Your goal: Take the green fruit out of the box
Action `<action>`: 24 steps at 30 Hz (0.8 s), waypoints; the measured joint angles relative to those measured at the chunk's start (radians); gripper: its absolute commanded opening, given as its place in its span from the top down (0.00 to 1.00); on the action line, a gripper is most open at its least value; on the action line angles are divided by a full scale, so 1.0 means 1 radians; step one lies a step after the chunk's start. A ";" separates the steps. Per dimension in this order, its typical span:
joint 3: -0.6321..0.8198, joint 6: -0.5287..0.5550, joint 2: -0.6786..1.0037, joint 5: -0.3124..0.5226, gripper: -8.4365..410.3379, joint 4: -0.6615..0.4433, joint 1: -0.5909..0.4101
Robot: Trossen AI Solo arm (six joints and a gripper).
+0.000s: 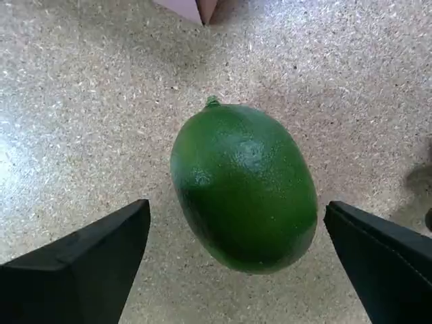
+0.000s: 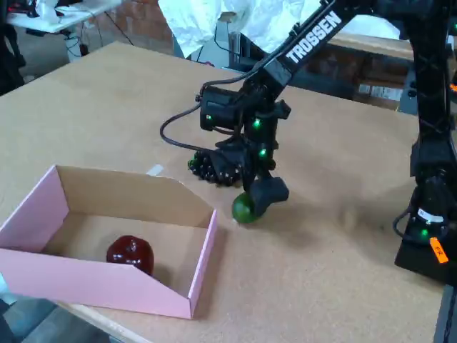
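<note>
The green fruit lies on the speckled tabletop, outside the box and just right of its far corner in the fixed view. My gripper is lowered over it and open. In the wrist view, one dark finger stands on each side of the fruit, with a gap between each finger and its skin. A pink corner of the box shows at the top edge of the wrist view.
A shiny dark red fruit sits inside the box. A bunch of black grapes lies on the table behind the gripper. The arm's base stands at the right edge of the table.
</note>
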 measured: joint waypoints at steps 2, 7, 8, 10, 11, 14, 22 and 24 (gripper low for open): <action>0.017 0.001 -0.004 0.004 0.13 -0.024 0.000; 0.074 0.003 -0.005 0.010 0.13 -0.106 0.000; 0.086 0.003 -0.005 0.010 0.13 -0.120 0.001; 0.106 0.003 -0.006 0.010 0.13 -0.144 0.002; 0.116 0.004 -0.006 0.010 0.13 -0.156 0.002; 0.140 0.021 -0.006 0.011 0.13 -0.195 0.002; 0.200 0.069 -0.006 0.018 0.31 -0.299 0.004; 0.206 0.073 -0.006 0.019 0.38 -0.312 0.004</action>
